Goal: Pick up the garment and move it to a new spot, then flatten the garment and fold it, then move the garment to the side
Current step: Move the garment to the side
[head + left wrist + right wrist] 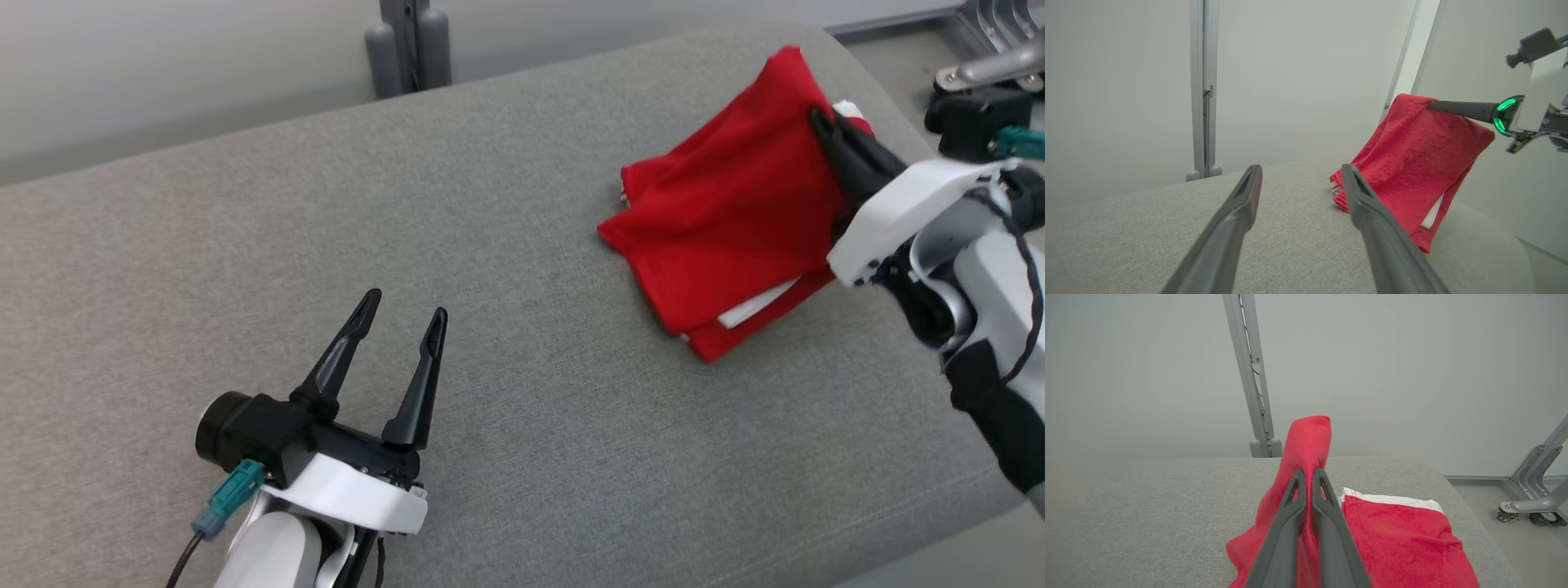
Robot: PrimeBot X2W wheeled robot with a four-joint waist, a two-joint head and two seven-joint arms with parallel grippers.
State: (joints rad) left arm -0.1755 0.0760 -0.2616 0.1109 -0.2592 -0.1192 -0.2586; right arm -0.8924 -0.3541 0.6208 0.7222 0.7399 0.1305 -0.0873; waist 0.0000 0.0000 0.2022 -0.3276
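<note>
The garment is red with white trim and lies at the far right of the grey padded surface. My right gripper is shut on a fold of it and holds that part lifted, so the cloth hangs like a tent while its lower layers rest on the pad. In the right wrist view the red fold rises between the closed fingers. My left gripper stands open near the front left of the pad, well apart from the garment, with nothing between its fingers.
A grey metal post stands behind the pad's far edge. A wheeled metal frame sits on the floor past the pad's right end. The pad's rounded right edge lies close beneath my right arm.
</note>
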